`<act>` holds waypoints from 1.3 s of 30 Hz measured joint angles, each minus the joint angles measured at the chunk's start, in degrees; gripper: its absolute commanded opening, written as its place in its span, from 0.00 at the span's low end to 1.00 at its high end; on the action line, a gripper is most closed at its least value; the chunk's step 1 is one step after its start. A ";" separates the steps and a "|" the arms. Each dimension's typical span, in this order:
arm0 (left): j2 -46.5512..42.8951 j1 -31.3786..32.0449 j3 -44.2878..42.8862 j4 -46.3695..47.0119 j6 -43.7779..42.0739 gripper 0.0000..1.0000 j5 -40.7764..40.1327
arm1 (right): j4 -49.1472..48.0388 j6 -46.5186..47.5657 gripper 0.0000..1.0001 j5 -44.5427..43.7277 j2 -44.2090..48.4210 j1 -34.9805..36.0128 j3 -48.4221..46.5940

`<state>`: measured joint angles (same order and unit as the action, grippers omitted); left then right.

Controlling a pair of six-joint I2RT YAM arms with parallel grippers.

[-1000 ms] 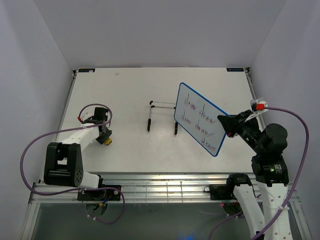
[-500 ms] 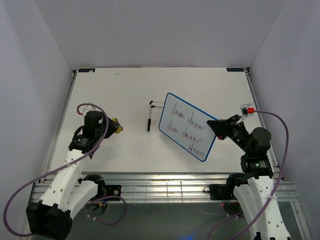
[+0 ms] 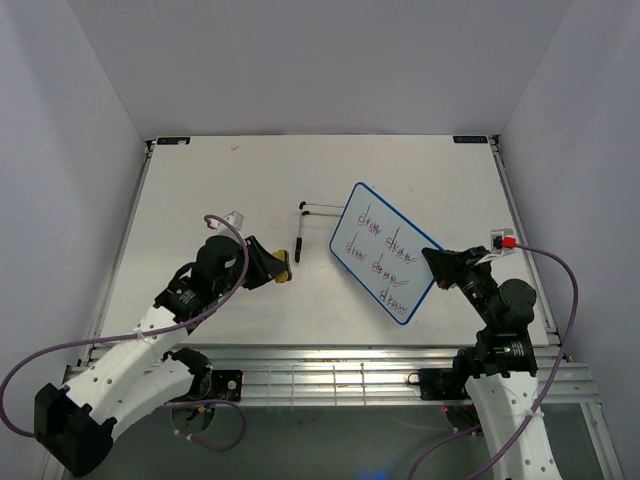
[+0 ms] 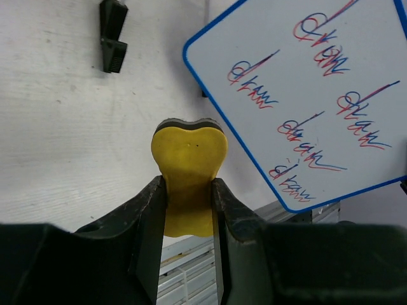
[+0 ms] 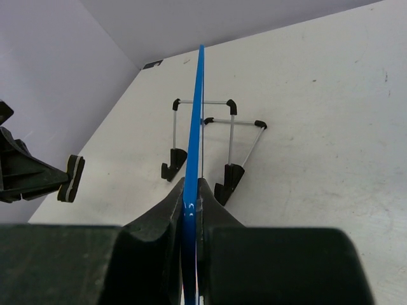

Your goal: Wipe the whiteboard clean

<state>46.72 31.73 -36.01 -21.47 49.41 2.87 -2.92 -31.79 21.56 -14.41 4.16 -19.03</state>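
The whiteboard (image 3: 385,253) has a blue frame and carries red and purple handwriting. It hangs tilted above the table, right of centre. My right gripper (image 3: 432,261) is shut on its right edge. In the right wrist view the whiteboard (image 5: 194,146) shows edge-on, clamped by the right gripper (image 5: 191,192). My left gripper (image 3: 274,268) is shut on a yellow eraser (image 3: 285,268), a short way left of the board and apart from it. In the left wrist view the left gripper (image 4: 188,185) pinches the eraser (image 4: 189,155), with the whiteboard (image 4: 305,95) written side facing it at upper right.
A thin wire stand (image 3: 301,232) with black feet lies on the table between the eraser and the board; the right wrist view shows the stand (image 5: 229,143) behind the board. Grey walls close in the table on three sides. A metal rail (image 3: 330,375) runs along the near edge.
The left arm has swung from the table's left side towards the centre, carrying the eraser close to the board. The right gripper has shifted and turned the board a little.
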 measured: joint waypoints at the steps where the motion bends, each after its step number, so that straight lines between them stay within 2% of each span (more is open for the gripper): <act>1: 0.76 1.95 0.00 1.01 0.24 0.00 -1.16 | 0.02 -0.22 0.08 0.37 0.48 0.00 0.70; 6: 5.09 10.49 -0.48 4.81 1.51 0.00 -6.88 | -0.02 -2.45 0.08 3.06 2.80 0.00 3.80; 15: 13.99 15.47 -1.05 17.05 1.53 0.00 -12.37 | 1.36 -3.10 0.08 4.70 7.21 0.48 7.13; 32: 36.92 16.76 1.75 55.78 -10.62 0.02 -15.39 | 3.43 -5.46 0.08 4.66 6.16 1.14 6.62; 39: 44.22 16.15 1.01 63.93 -12.72 0.03 -14.75 | 4.22 -5.27 0.08 6.27 6.05 1.22 5.95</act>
<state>90.94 47.88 -35.00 42.46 36.69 -11.88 1.30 -37.06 27.83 -8.36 5.39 -13.08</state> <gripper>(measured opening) 0.402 0.100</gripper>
